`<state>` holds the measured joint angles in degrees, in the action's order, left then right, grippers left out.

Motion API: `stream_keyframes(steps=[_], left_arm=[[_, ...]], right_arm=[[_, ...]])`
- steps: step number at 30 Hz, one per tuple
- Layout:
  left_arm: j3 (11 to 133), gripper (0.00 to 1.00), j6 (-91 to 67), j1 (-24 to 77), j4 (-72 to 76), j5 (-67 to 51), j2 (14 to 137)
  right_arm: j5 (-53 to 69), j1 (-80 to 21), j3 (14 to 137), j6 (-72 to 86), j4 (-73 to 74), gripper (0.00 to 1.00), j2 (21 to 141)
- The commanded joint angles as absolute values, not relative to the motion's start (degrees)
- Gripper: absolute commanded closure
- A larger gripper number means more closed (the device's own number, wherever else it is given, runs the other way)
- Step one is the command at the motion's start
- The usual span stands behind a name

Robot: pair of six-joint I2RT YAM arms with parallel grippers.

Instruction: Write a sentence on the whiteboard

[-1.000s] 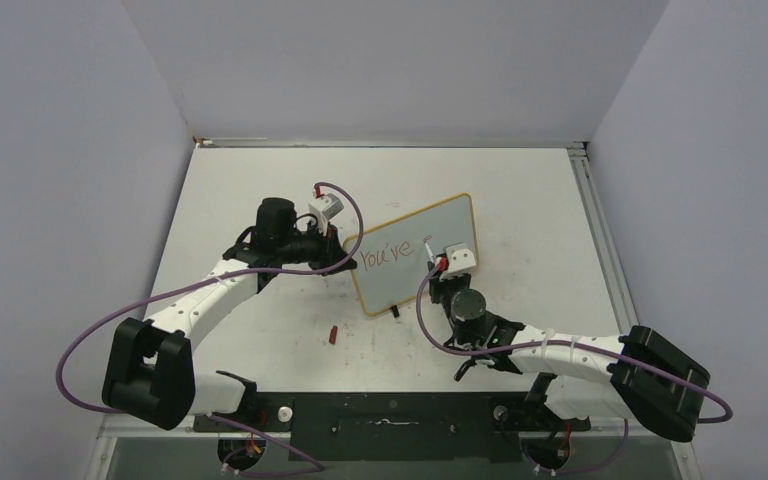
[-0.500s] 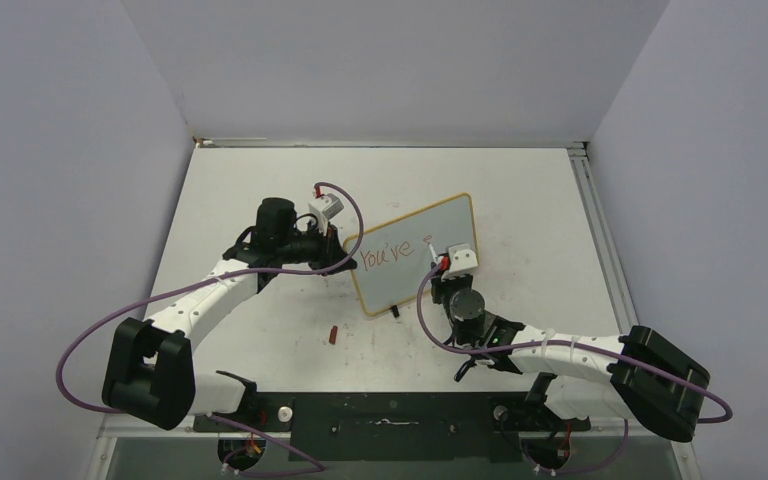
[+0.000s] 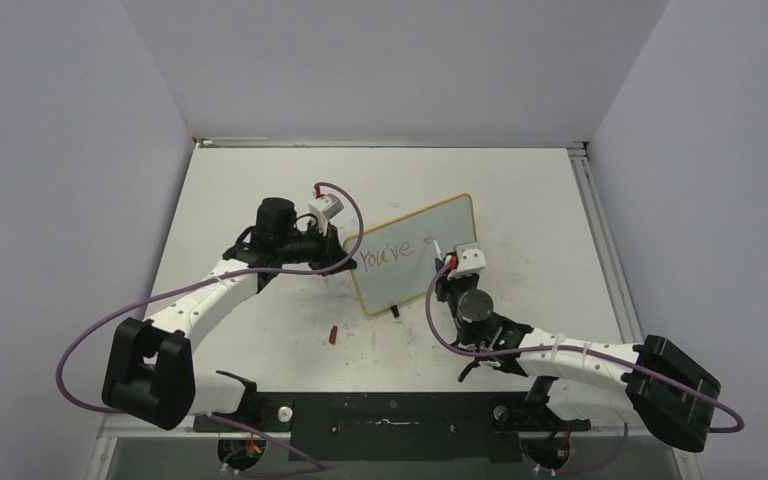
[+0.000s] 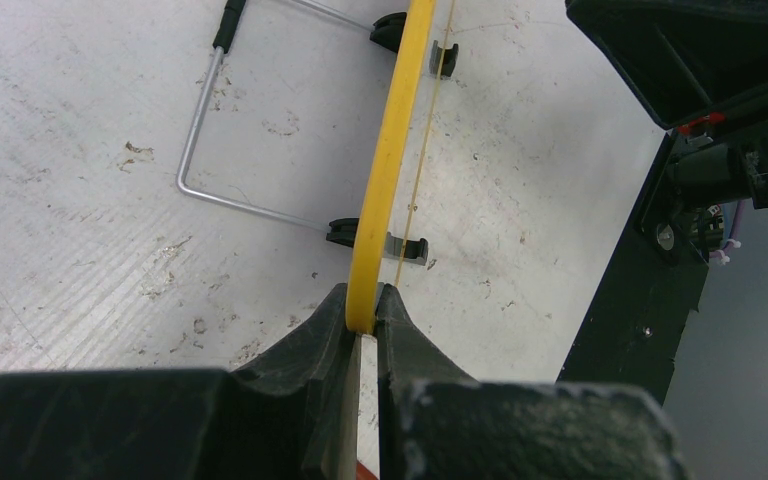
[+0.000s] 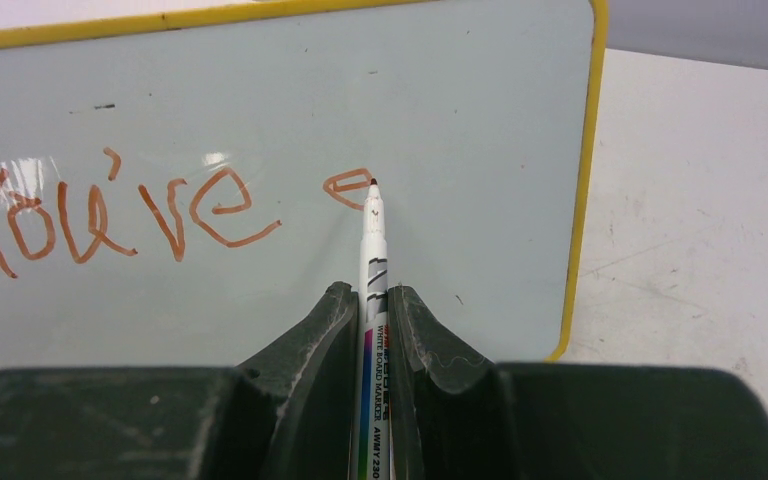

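The whiteboard (image 3: 412, 278) stands tilted on its wire stand mid-table, its yellow rim (image 4: 390, 150) running up the left wrist view. My left gripper (image 3: 345, 262) (image 4: 363, 297) is shut on that rim at the board's left edge. On the face (image 5: 260, 90) is the sentence (image 5: 110, 215) (image 3: 388, 254) in red: "You've" and a small half-drawn loop (image 5: 348, 188). My right gripper (image 5: 368, 296) (image 3: 447, 268) is shut on a white marker (image 5: 373, 250). The marker's tip rests at the right end of the loop.
A red marker cap (image 3: 332, 335) lies on the scuffed white tabletop (image 3: 260, 180) in front of the board. The bent wire stand (image 4: 250, 205) props the board from behind. Grey walls close in the table on three sides.
My right arm has shifted slightly to the right along the board, carrying the marker tip with it at the small red loop. The left arm and the board have not moved.
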<state>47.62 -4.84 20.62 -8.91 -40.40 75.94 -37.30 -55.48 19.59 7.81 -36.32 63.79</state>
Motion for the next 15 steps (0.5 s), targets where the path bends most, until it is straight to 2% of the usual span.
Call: stream_keyframes(steps=[1, 15], left_arm=[[47.0, 1.00, -2.7, 20.6, -15.5, -34.3, 77.1], [47.0, 1.00, -2.7, 20.6, -15.5, -34.2, 77.0]], right_arm=[[-38.1, -55.0, 19.7, 5.3, -39.4, 0.95, 62.3], [-35.6, -52.9, 21.6, 3.3, -42.6, 0.95, 66.4]])
